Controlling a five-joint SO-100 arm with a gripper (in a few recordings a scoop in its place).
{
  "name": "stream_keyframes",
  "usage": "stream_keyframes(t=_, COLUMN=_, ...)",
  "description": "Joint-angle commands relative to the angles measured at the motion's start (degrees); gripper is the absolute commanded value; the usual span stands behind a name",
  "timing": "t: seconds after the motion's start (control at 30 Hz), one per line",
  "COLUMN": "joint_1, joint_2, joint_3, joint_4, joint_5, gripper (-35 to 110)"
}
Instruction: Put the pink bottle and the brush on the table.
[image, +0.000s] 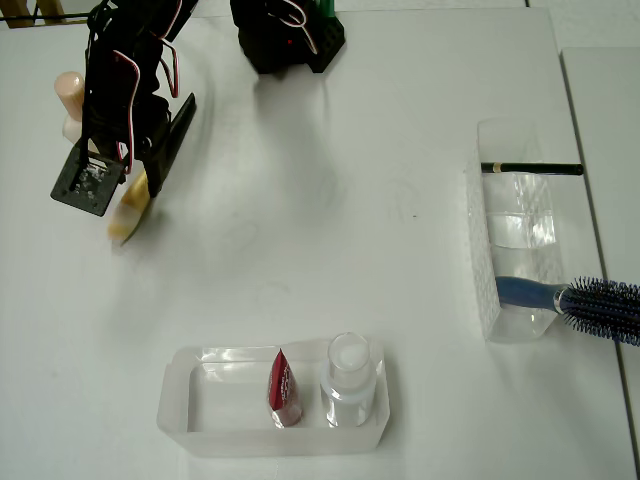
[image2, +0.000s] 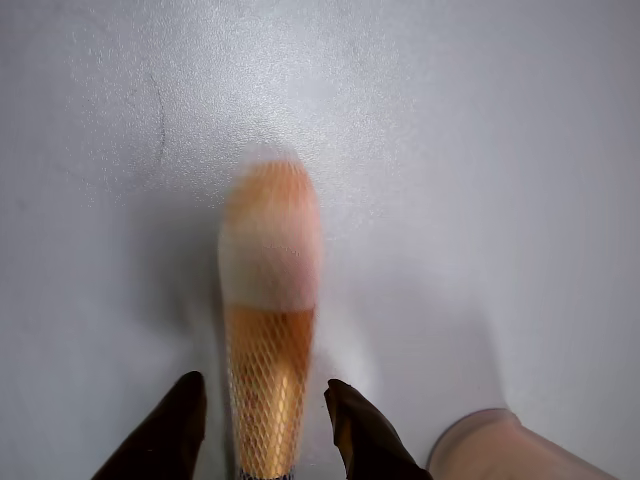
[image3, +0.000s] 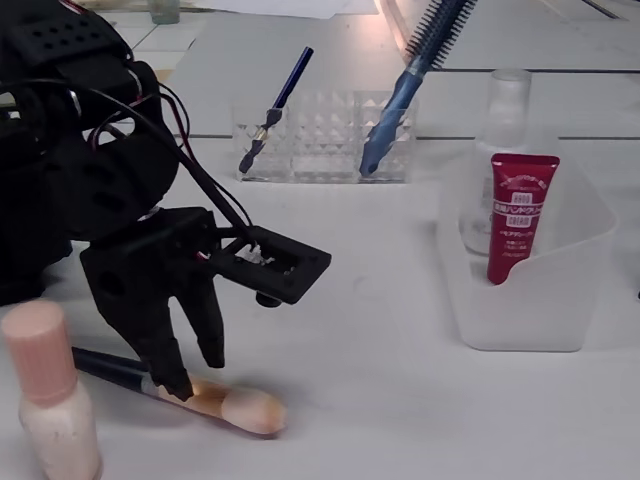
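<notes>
A plain tabletop test bench, lab-like: a bare white table (image: 400, 120), with cosmetics sorted into clear plastic organisers. Well away from the gripper (image3: 185, 365) stand a tray (image: 190, 420) and a divided holder (image: 478, 250).

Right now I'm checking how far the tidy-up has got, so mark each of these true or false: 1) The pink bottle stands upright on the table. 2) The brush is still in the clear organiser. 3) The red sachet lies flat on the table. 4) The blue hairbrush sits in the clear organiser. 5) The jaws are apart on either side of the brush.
1) True: the pink bottle stands upright on the table.
2) False: the brush lies on the table under the gripper.
3) False: the red sachet stands in the clear tray beside the clear bottle.
4) True: the blue hairbrush rests in the clear organiser.
5) True: the jaws straddle the brush, open.
</notes>
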Motion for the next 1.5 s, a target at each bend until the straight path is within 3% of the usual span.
stream_keyframes(t=0.0, joint_1=0.09, joint_2=1.05, joint_3=-2.02, joint_4=0.18, joint_5=-0.53, gripper=25)
stream_keyframes(t=0.57, joint_1=0.09, joint_2=1.85, joint_3=-7.91, joint_4=4.83, joint_5=-0.26, gripper=45)
stream_keyframes(t=0.83, joint_1=-1.14, joint_2=3.43, joint_3=-9.23, joint_4=3.43, joint_5=7.82, gripper=60)
stream_keyframes(t=1.03, joint_1=-5.71, joint_2=5.89, joint_3=-9.23, joint_4=1.67, joint_5=19.16, gripper=60)
stream_keyframes(t=1.47, joint_1=-17.31, joint_2=11.43, joint_3=-9.23, joint_4=-1.49, joint_5=40.17, gripper=33)
